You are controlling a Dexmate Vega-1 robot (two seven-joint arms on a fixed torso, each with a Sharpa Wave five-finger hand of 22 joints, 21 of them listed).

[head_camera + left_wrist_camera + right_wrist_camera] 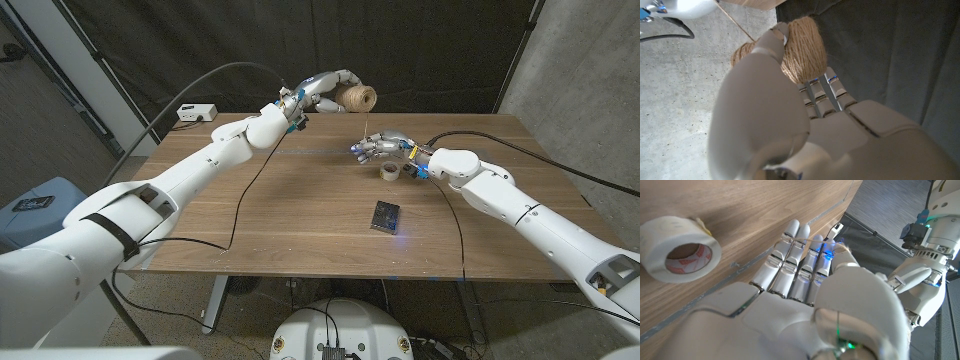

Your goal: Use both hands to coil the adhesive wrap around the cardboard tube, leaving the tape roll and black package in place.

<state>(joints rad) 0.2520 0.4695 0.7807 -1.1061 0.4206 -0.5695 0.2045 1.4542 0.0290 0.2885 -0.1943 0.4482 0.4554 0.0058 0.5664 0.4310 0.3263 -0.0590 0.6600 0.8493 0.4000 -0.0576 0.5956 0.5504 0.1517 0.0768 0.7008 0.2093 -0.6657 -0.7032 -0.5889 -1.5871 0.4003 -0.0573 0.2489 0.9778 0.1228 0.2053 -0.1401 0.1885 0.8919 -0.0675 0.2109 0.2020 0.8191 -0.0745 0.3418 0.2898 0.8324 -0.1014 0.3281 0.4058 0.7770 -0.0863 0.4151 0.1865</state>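
Left hand (pixel 322 92) grips the tube (pixel 357 98)—right hand (pixel 382 148) pinches its strand (pixel 810 241) beside the tape roll (pixel 677 250).

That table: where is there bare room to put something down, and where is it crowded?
The table is bare across its left half under the left arm, and along the near edge before the black package. It is crowded right of middle, where the right hand, tape roll and package sit close together.

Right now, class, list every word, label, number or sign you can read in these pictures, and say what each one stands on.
None can be read.
Red print inside the core of the white tape roll: too blurred to read.
Flat black package on the wooden table: no legible marking.
Dark mark on the blue-grey object at the left edge: too small to read.
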